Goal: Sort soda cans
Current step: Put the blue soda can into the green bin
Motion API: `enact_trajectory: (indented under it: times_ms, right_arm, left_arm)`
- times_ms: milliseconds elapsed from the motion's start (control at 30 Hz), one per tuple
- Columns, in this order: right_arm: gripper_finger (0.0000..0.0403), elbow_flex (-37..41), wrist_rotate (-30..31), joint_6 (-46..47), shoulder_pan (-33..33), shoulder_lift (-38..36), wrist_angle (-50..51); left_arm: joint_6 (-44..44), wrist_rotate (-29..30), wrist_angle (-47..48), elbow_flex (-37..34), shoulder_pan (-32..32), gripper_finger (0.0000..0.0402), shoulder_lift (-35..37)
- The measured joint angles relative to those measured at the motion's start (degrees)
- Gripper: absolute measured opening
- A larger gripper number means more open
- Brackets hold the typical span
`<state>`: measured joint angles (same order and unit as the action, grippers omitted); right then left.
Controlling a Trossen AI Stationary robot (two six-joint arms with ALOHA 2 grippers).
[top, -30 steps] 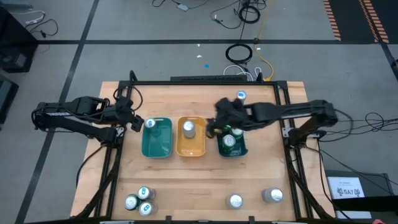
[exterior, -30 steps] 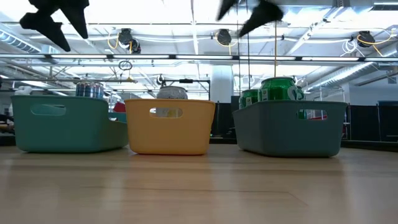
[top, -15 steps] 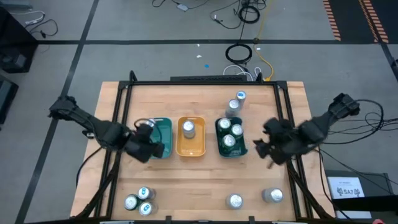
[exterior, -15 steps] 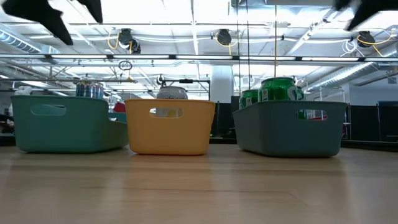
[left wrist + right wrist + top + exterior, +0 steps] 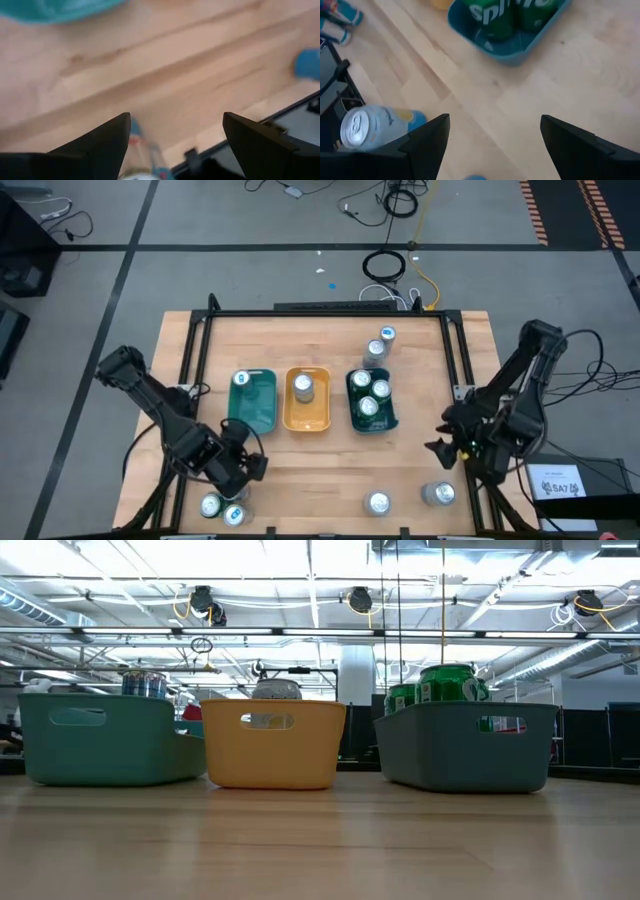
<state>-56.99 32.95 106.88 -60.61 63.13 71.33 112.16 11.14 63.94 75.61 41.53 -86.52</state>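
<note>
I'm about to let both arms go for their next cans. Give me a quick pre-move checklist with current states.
1. Left pincer open and empty: ok.
2. Left pincer close to the blue cans at the table's near left corner: ok.
3. Right pincer open and empty: ok.
4. Right pincer near the silver can: ok; it shows in the right wrist view.
5. Room in the teal tray: ok, one can inside.
6. Room in the dark-green tray: cannot tell, three green cans fill most of it.

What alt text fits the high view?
Three trays sit mid-table: teal tray with one can, yellow tray with one, dark-green tray with three. Left claw and right claw, both open, hover near loose cans at the near edge.
</note>
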Motion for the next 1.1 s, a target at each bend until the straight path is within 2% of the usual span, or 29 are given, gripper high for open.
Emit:
enact_trajectory:
  times_ms: [233, 567, 1100]
  right_arm:
    - [0.0302, 0.0, 0.2, 3.4, -3.4, 3.1, 0.2]
    - [0.0302, 0.0, 0.3, 8.1, -6.7, 7.0, 0.2]
    - [0.0302, 0.0, 0.3, 14.0, -9.6, 8.4, -0.5]
  left_arm:
    - [-0.1, -8.8, 1.3, 0.0, 0.2, 0.0327, -1.7]
    - [-0.5, -10.2, -0.6, 0.0, 1.3, 0.0327, -2.2]
    - [-2.1, -18.4, -2.9, 0.0, 2.6, 0.0327, -8.0]
